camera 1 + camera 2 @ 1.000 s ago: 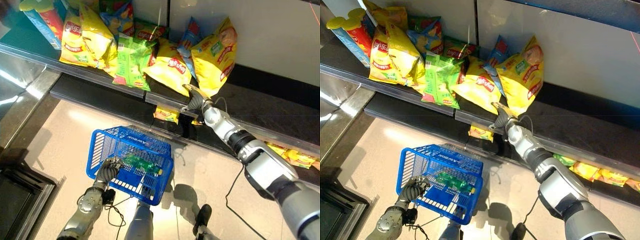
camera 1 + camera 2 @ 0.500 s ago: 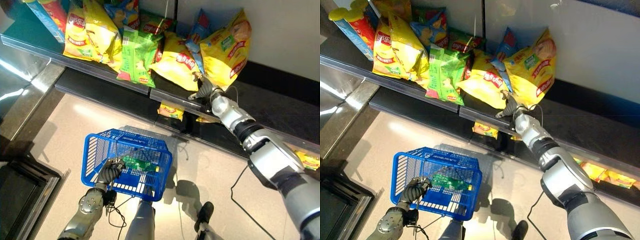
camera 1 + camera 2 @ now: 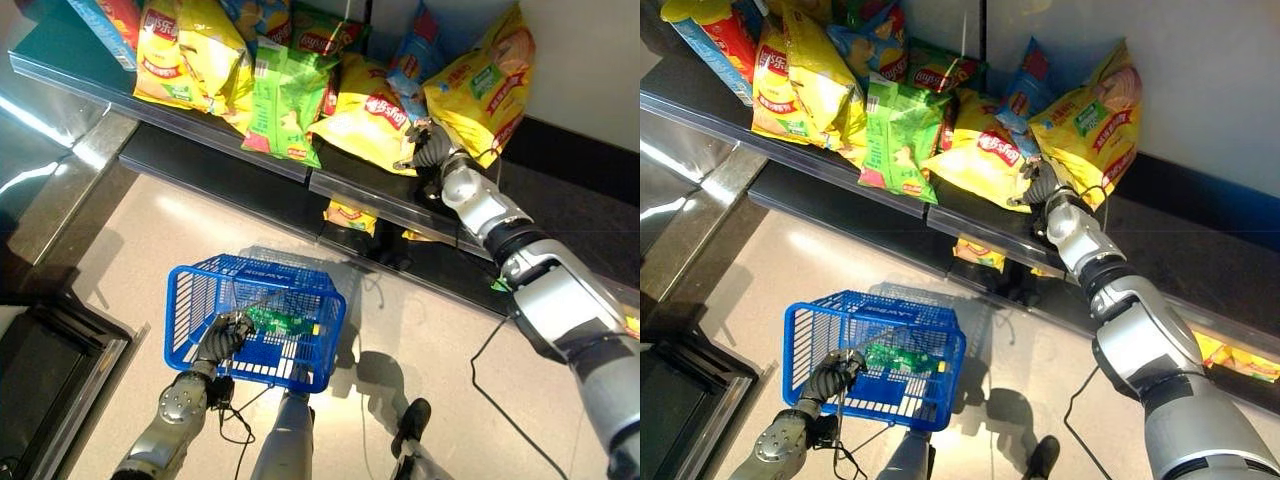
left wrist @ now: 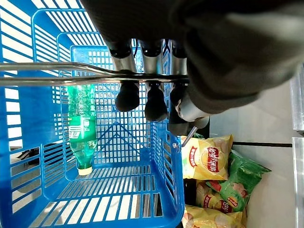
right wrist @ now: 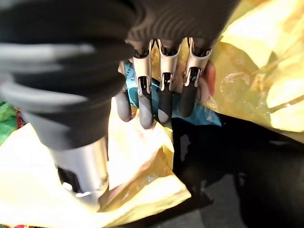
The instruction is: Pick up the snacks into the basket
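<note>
Several snack bags were seen heaped along the shelf (image 3: 200,140): yellow chip bags (image 3: 175,55) toward its left end, a green bag (image 3: 285,100) hanging over its front edge near the middle, a yellow bag (image 3: 370,115) lying flat just right of that, and a large yellow bag (image 3: 485,85) leaning against the wall at the right end of the pile (a blue packet (image 3: 412,60) was wedged between the last two). The right hand (image 3: 1043,185) was held at the shelf between the flat yellow bag and the large one, its fingers (image 5: 164,97) extended and relaxed, nothing gripped; their tips were near the blue packet. Below the shelf, over the floor, the blue basket (image 3: 190,300) was carried by the left hand (image 3: 222,335), whose fingers (image 4: 149,102) were curled round the wire handle (image 4: 57,73). A green bottle (image 4: 81,126) lay inside the basket.
</note>
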